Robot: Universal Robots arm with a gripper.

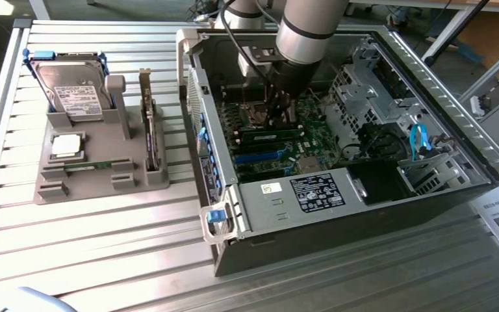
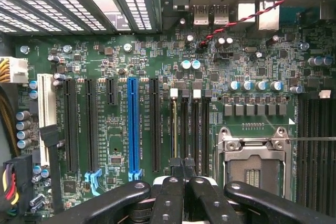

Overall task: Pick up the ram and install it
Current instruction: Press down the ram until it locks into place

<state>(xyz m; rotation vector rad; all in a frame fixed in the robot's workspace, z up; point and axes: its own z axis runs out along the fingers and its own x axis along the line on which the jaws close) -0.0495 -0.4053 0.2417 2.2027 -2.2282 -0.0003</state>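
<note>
One ram (image 1: 271, 136) stands on edge in a memory slot on the motherboard, inside the open computer case (image 1: 423, 71). From the wrist camera this ram (image 2: 174, 128) is a thin yellowish line in one of the black slots beside the CPU socket (image 2: 252, 156). My gripper (image 1: 281, 119) reaches down into the case just above that stick. Its black fingers (image 2: 173, 195) are shut tip to tip, with nothing visible between them. The gripper (image 2: 184, 167) hovers at one end of the stick; I cannot tell whether it touches. A second green ram (image 1: 88, 166) stands on edge in the grey holder.
The grey holder (image 1: 50, 192) on the slatted table, at the exterior view's left, carries a silver hard drive (image 1: 70, 91), an upright dark card (image 1: 151, 133) and a square chip (image 1: 65, 145). Case walls, a drive cage (image 1: 358, 84) and cables (image 1: 418, 140) surround the motherboard.
</note>
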